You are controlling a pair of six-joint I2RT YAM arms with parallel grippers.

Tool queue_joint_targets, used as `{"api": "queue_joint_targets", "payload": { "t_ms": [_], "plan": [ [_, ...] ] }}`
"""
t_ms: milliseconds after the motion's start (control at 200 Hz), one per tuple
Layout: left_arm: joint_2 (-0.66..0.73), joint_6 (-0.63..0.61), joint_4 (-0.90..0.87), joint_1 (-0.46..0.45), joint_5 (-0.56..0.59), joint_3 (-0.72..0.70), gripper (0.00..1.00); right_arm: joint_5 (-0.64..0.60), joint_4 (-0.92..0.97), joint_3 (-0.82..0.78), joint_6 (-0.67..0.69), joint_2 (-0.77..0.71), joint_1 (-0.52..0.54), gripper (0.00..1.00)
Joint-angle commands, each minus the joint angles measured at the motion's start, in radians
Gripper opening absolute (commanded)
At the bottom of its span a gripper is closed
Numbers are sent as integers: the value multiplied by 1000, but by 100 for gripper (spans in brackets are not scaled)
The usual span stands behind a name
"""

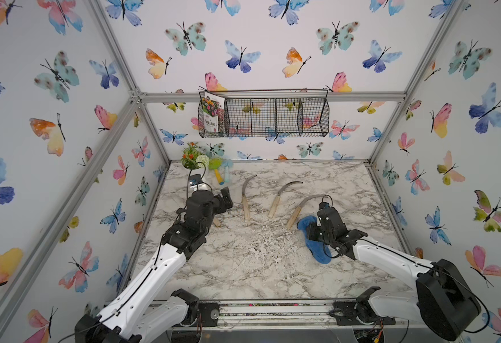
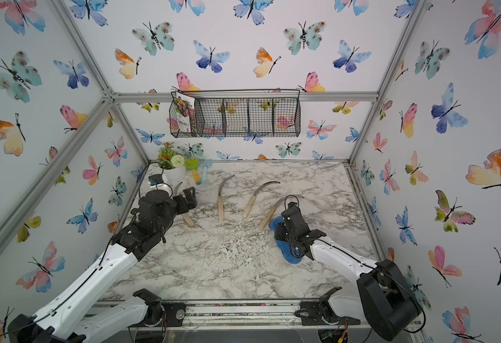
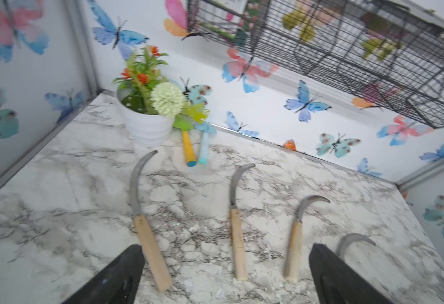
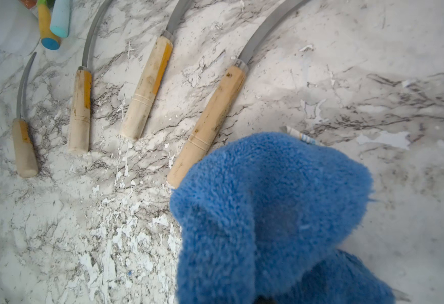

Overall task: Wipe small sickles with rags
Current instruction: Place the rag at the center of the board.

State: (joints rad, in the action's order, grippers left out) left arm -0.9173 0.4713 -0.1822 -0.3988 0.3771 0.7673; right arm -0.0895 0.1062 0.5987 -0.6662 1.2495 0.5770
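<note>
Scuffed marble-print bench (image 1: 243, 267) is boxed by butterfly-papered walls (image 1: 273, 44); print on the flower packet (image 1: 212, 114) in the wire basket (image 1: 273, 118) cannot be read. Four sickles (image 4: 147, 89) are laid in a row; left claw (image 1: 227, 200) is spread wide, blue rag (image 4: 268, 210) is clamped in right claw (image 1: 311, 228) by the rightmost handle.

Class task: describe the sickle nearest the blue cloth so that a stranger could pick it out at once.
Find the white marble-patterned tabletop, where four small sickles with curved grey metal blades and pale wooden handles lie in a row. Go to the end farthest from the white flower pot. That end sickle alone has its handle's butt beside the fluffy blue terry cloth.
</note>
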Motion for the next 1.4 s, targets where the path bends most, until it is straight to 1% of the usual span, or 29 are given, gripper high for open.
{"api": "queue_joint_targets", "payload": {
  "t_ms": [0, 75, 130, 200, 230, 255, 275, 295, 315, 320, 325, 330, 340, 430, 671, 806, 856, 941, 1001, 1051, 1091, 1116, 1186, 1241, 1286, 1326, 1361, 1396],
  "plan": [
    [50, 64, 53, 62, 77, -82, 99, -40, 63, -59, -28, -28, 14, 2],
    [75, 57, 126, 87, 47, -138, 99, -43, 63, -101, -41, -57, 46, 2],
    [73, 56, 141, 107, 33, -151, 99, -44, 70, -122, -48, -74, 62, 2],
    [55, 49, 125, 116, 60, -152, 99, -31, 83, -133, -51, -86, 67, 1],
    [44, 63, 117, 119, 79, -155, 99, -21, 79, -136, -49, -90, 69, 6],
    [38, 73, 111, 126, 85, -159, 99, -14, 76, -136, -45, -91, 69, 16],
    [34, 79, 108, 132, 81, -160, 99, -11, 75, -133, -42, -91, 69, 27],
    [31, 79, 108, 140, 75, -161, 99, -8, 76, -128, -40, -90, 69, 46],
    [30, 79, 111, 146, 74, -166, 99, -6, 77, -122, -38, -88, 69, 77],
    [30, 79, 112, 148, 73, -168, 99, -6, 77, -119, -36, -87, 69, 87],
    [30, 79, 113, 149, 73, -168, 99, -6, 78, -117, -36, -86, 69, 93],
    [30, 79, 114, 150, 73, -171, 99, -6, 79, -115, -36, -86, 69, 95],
    [30, 79, 117, 152, 75, -175, 99, -8, 81, -110, -36, -84, 69, 98],
    [36, 76, 121, 158, 89, -186, 99, -28, 112, -58, -33, -68, 68, 98],
    [50, 73, 109, 159, 137, -198, 99, -234, 292, 122, -82, -67, 67, 98],
    [62, 69, 110, 160, 172, -209, 99, -331, 384, 217, -92, -120, 57, 98],
    [63, 67, 113, 160, 180, -215, 99, -337, 385, 233, -80, -143, 57, 98],
    [64, 66, 110, 159, 194, -215, 99, -293, 359, 246, -34, -156, 55, 98],
    [64, 64, 116, 160, 210, -217, 99, -340, 406, 287, -43, -147, 49, 98],
    [66, 53, 134, 160, 226, -230, 99, -364, 395, 305, -30, -148, 19, 99],
    [67, 30, 163, 160, 227, -249, 99, -372, 332, 297, -4, -155, -16, 100],
    [65, 14, 185, 161, 228, -260, 99, -406, 301, 290, -11, -157, -41, 100],
    [45, -41, 246, 163, 244, -294, 99, -572, 269, 268, -60, -144, -112, 99],
    [25, -88, 305, 166, 255, -324, 99, -660, 104, 189, -14, -126, -138, 99],
    [7, -125, 362, 169, 278, -355, 99, -748, -127, 76, 115, -99, -138, 99],
    [-9, -140, 410, 172, 319, -379, 99, -809, -358, -32, 267, -68, -140, 99],
    [-20, -139, 444, 178, 359, -402, 99, -828, -579, -122, 432, -37, -146, 100],
    [-32, -149, 495, 191, 369, -430, 98, -820, -764, -195, 568, -4, -162, 98]
  ]
}}
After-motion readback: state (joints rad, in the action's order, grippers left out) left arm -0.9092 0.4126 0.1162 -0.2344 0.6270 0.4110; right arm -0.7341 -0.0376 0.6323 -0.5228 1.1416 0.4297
